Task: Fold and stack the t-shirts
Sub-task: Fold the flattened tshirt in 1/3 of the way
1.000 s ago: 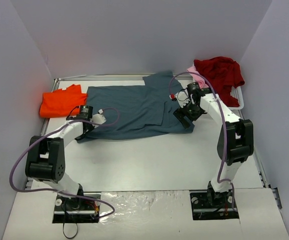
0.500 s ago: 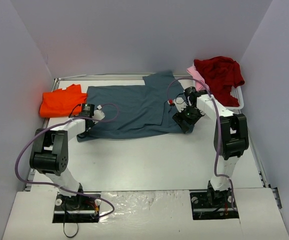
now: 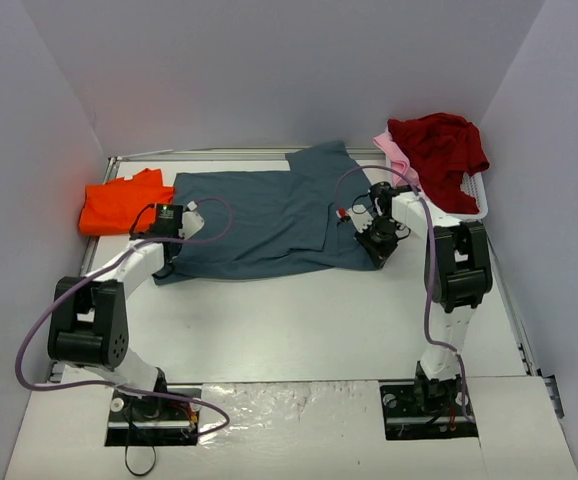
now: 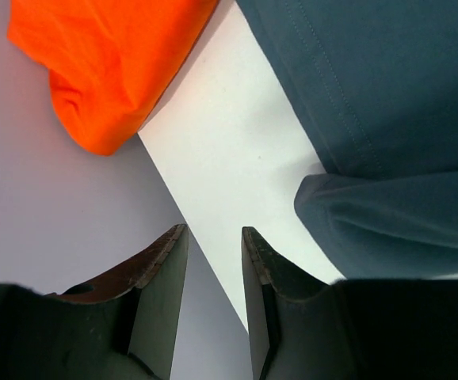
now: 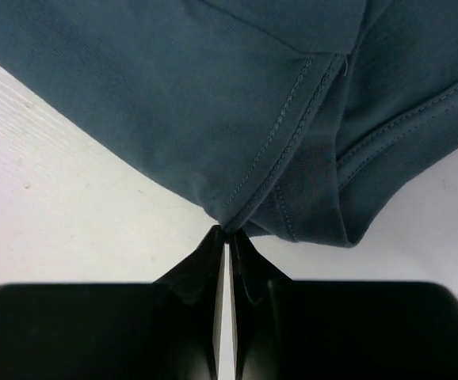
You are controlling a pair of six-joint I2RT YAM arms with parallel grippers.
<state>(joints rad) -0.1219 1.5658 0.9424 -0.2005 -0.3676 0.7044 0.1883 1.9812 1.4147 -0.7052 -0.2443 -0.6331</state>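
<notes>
A slate blue-grey t-shirt [image 3: 269, 215] lies spread across the back middle of the table, and its cloth also fills the top of the right wrist view [image 5: 213, 95]. My right gripper [image 5: 228, 231] is shut, its tips pinching the shirt's near right edge at a stitched seam [image 3: 377, 246]. My left gripper [image 4: 215, 231] is open with nothing between its fingers, just off the shirt's near left corner [image 4: 387, 229]. An orange t-shirt [image 3: 119, 203] lies folded at the far left. A dark red t-shirt [image 3: 439, 145] and a pale pink one [image 3: 393, 150] are heaped at the back right.
A white plastic basket [image 3: 475, 205] stands at the back right under the red and pink shirts. Grey walls close in the left, back and right. A raised rim [image 3: 219, 155] runs along the table's back edge. Bare white table [image 3: 299, 320] lies in front of the shirt.
My left gripper has shifted slightly near the shirt's left corner. My right gripper has moved slightly toward the shirt's right edge and shut on it.
</notes>
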